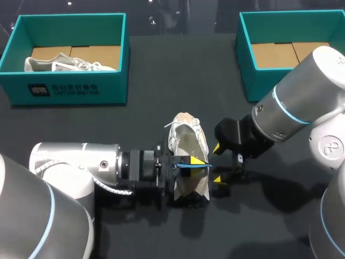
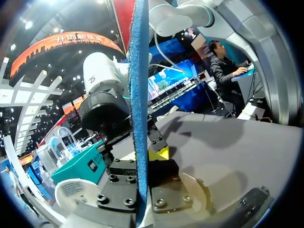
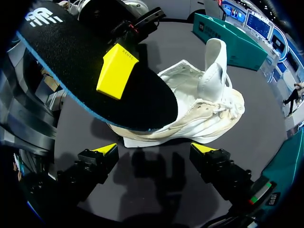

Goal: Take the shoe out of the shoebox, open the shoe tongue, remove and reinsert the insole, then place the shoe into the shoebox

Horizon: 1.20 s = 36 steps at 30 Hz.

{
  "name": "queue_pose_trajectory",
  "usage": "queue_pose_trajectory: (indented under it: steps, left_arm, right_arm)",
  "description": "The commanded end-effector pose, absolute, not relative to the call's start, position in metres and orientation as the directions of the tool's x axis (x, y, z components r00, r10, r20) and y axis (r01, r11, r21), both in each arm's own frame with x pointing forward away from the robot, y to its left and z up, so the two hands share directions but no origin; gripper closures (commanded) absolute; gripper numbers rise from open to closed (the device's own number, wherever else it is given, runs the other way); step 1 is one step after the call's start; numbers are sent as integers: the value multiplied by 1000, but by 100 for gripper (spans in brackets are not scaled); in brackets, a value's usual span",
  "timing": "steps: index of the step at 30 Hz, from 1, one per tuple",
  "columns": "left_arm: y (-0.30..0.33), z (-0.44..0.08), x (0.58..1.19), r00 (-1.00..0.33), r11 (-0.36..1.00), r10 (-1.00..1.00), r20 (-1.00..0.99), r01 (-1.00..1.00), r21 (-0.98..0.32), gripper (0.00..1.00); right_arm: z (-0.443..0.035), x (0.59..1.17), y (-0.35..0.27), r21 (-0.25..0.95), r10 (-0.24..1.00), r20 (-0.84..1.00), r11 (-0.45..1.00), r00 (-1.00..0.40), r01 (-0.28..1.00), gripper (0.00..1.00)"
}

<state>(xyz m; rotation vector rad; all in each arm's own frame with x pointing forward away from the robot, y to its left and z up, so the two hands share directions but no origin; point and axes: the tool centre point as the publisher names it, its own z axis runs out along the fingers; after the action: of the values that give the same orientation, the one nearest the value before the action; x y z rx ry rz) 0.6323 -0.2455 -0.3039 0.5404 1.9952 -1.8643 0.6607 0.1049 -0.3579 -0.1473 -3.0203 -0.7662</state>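
Pinching the insole (image 3: 71, 61) between its yellow tips, our left gripper (image 1: 188, 162) sits at 9 o'clock of the shoe (image 1: 186, 129). The shoe lies out on the table's middle, with the insole held over its 6 o'clock end. Our right gripper (image 1: 217, 162) waits at 3 o'clock, fingers spread, touching nothing. At 10 o'clock a shoebox (image 1: 70, 91) holds a second shoe (image 1: 64, 63); another shoebox (image 1: 245, 70) stands at 2 o'clock.

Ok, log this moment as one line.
stage: insole out | left gripper: shut on insole, held over shoe | right gripper: open, beside shoe | shoe: on table
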Motion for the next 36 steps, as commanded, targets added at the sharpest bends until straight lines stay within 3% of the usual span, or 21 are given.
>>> queue_pose_trajectory:
  steps: [1,29,32,36]
  left_arm:
    - [-245,-310,638,-861,66,32,-508,509,-859,100]
    - [-236,-345,669,-860,134,19,-510,508,-851,100]
    - [-235,-339,667,-862,125,14,-507,504,-855,75]
    - [-234,-329,663,-859,108,10,-512,510,-853,65]
  right_arm:
    - [-359,659,106,473,88,42,876,-995,97,0]
    - [-359,659,106,473,88,42,876,-995,97,0]
    - [-359,659,106,473,88,42,876,-995,97,0]
    - [-359,659,106,473,88,42,876,-995,97,0]
